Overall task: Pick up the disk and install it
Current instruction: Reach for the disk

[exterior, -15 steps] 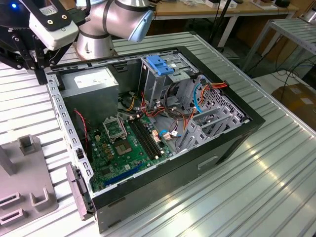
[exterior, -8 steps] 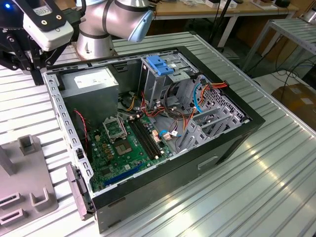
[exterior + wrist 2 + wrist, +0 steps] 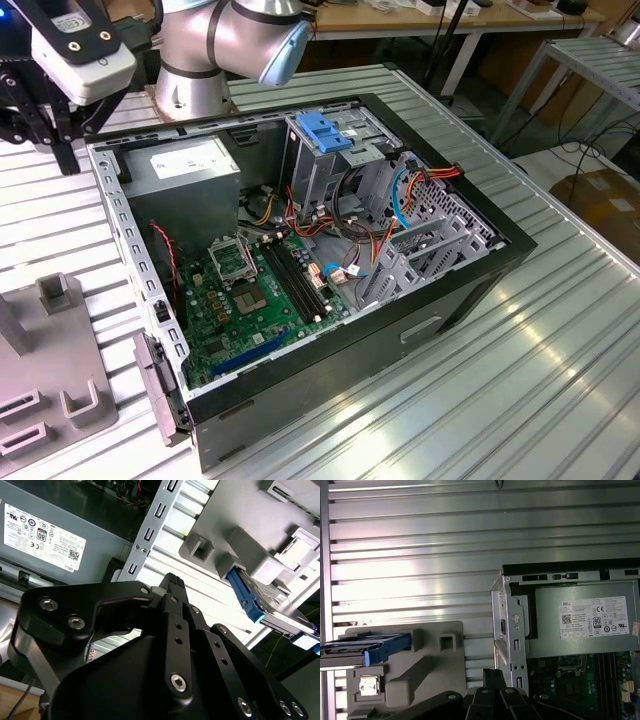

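Standing on edge in the grey holder (image 3: 451, 680) on the counter (image 3: 420, 555), beside the open computer case (image 3: 515, 620): the disk (image 3: 365, 650), untouched. Probably stiff, dense, shock-sensitive; best pinched across its flat metal faces. The gripper (image 3: 492, 676): drawn together, empty, apart from it.

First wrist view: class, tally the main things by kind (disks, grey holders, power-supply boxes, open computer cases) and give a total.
Disk: 1
Grey holder: 1
Power-supply box: 1
Computer case: 1
Total: 4
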`<state>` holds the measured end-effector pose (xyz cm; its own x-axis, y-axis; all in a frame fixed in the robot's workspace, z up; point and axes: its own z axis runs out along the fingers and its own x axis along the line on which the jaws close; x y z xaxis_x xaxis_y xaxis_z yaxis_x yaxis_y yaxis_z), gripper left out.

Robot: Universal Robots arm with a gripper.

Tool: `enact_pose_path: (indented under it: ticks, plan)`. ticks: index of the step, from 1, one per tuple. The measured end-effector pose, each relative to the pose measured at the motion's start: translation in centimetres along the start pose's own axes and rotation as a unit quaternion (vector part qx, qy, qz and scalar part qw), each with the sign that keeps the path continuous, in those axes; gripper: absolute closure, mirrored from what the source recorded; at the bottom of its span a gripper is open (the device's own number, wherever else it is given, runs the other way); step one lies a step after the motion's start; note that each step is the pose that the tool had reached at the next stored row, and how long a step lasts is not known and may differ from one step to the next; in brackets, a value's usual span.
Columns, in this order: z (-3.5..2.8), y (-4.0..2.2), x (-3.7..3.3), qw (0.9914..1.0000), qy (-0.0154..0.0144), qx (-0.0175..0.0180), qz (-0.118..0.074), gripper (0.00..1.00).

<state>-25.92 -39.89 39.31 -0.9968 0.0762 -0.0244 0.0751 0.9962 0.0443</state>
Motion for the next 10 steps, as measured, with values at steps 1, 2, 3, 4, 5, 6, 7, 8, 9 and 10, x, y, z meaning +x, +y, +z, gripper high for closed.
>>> enact_pose_path:
  ticks: [1, 2, 3, 4, 5, 6, 7, 8, 9, 10]
  plan:
    - [0.00, -0.01, 0.09, 1.00000, 0.0000, 0.0000, 0.000, 0.90]
    - [0.00, -0.01, 0.16, 1.00000, 0.0000, 0.0000, 0.000, 0.90]
    - [0.00, -0.02, 0.23, 1.00000, 0.0000, 0.0000, 0.000, 0.90]
    - [0.00, -0.02, 0.30, 1.00000, 0.0000, 0.0000, 0.000, 0.90]
    - [0.00, -0.03, 0.38, 1.00000, 0.0000, 0.0000, 0.000, 0.90]
    - [0.00, -0.03, 0.45, 1.00000, 0.0000, 0.0000, 0.000, 0.90]
    - [-0.01, -0.04, 0.55, 1.00000, 0.0000, 0.0000, 0.000, 0.90]
    - [-0.01, -0.05, 0.61, 1.00000, 0.0000, 0.0000, 0.000, 0.90]
    - [-0.01, -0.05, 0.67, 1.00000, 0.0000, 0.0000, 0.000, 0.90]
    - [-0.01, -0.06, 0.74, 1.00000, 0.0000, 0.0000, 0.000, 0.90]
